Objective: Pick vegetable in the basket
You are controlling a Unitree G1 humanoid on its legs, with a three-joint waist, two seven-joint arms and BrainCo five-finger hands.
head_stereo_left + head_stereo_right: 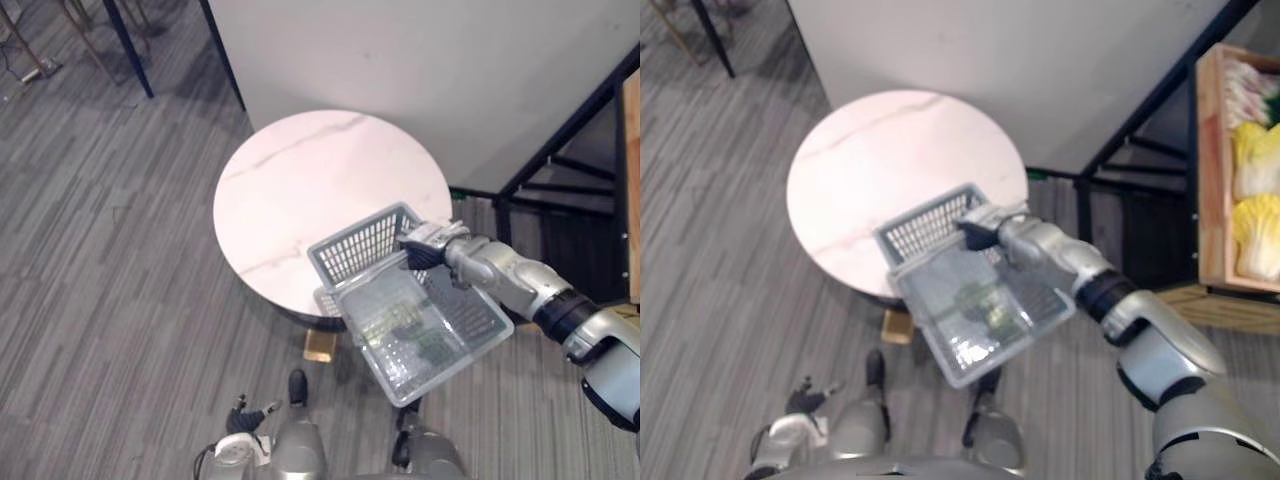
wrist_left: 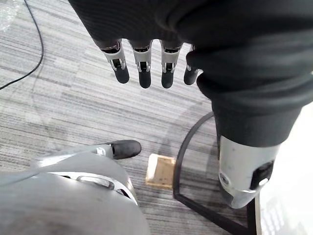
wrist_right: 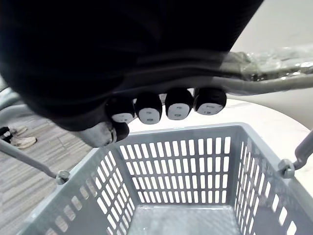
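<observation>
The right hand (image 1: 432,246) curls round the handle of the grey basket, its long side running upper left to lower right; the left hand (image 2: 145,72) hangs with straight fingers.

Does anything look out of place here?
No. The greens lie inside the grey slotted plastic basket. The right hand grips the basket's handle.

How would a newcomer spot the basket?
Start at the round white marble-look table; at its near edge, toward the robot's right, is the grey slotted plastic basket, its handle gripped by the right robot hand. Its walls are opaque grey lattice.
</observation>
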